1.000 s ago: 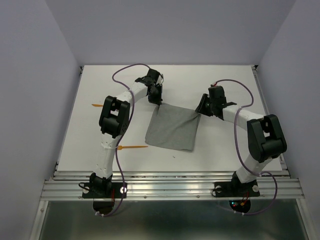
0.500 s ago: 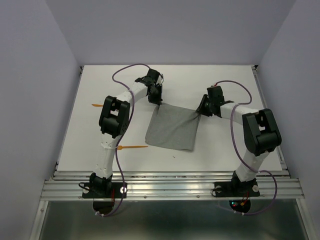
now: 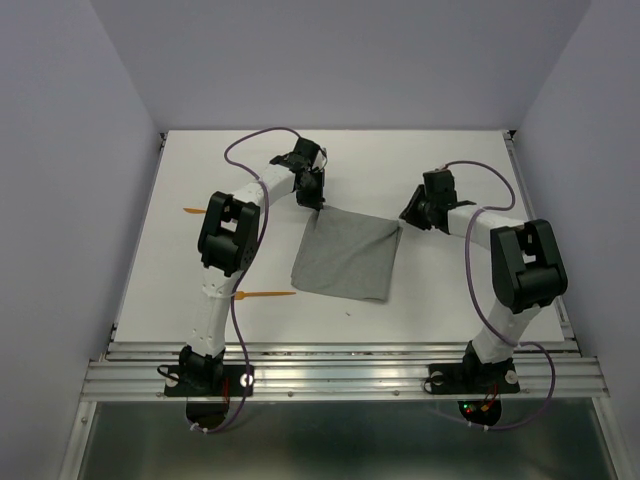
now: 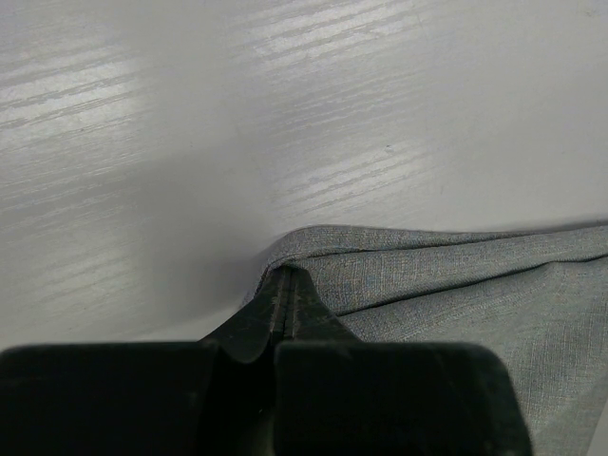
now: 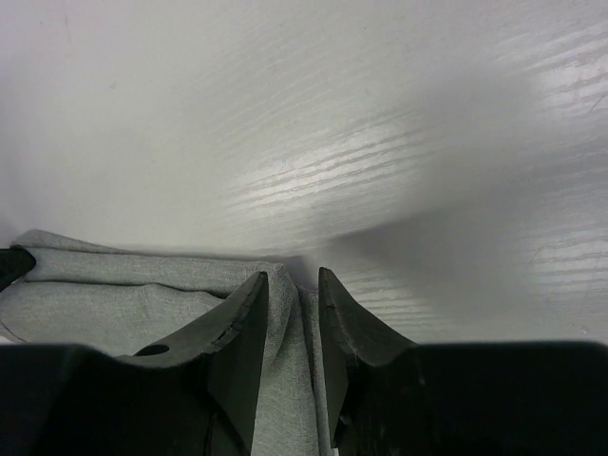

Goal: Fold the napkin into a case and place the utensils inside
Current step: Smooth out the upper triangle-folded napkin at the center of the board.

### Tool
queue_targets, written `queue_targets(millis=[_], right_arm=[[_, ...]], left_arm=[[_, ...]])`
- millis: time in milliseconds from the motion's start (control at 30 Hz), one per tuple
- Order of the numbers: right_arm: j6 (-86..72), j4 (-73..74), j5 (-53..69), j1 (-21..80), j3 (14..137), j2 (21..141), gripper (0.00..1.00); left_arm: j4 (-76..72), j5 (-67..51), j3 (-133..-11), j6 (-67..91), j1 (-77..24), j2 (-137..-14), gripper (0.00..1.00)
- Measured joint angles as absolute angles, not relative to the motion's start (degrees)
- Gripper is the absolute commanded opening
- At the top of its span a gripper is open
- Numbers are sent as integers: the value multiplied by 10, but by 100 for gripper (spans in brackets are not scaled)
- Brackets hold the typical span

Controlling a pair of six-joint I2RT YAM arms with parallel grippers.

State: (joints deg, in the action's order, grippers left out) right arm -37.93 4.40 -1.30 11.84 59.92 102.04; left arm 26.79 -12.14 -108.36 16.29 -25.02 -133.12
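Left wrist view: my left jaws are pinched shut on a corner of the napkin [image 4: 456, 285], low in the centre of the frame. In the right wrist view my right jaws stand slightly parted, straddling another corner without clamping it. From the top view the napkin lies flat mid-frame on the tabletop [image 3: 450, 290]. I judge it light, limp and not slippery. Corners make the best holds.

The napkin [image 3: 345, 258] lies mid-tabletop [image 3: 450, 290], my left jaws on its far left corner, my right jaws straddling its far right corner. One utensil [image 3: 265, 295] lies just left of its near left corner; the other utensil [image 3: 195, 211] lies farther left and back.
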Motion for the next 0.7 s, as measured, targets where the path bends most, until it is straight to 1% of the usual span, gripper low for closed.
queue_targets(millis=[133,367,467,500,633,667,700], right_arm=[[-382,40,-9,116,599,1020,32],[-384,36,32,116,600,1041,30],[-382,34,45,116,602,1050,27],[-382,34,51,116,604,1054,22],[-380,33,60,116,605,1058,9],[-379,33,62,116,605,1058,2],[-379,33,62,116,605,1058,1]], left_arm=[[268,-121,-1084,163,-250,-1331,0],[268,-121,-1084,163,-250,-1331,0],[268,-121,-1084,162,-250,-1331,0],[268,-121,-1084,161,-250,-1331,0],[268,-121,-1084,161,-250,-1331,0],[268,-121,-1084,160,-250,-1331,0],[268,-121,-1084,160,-250,-1331,0]])
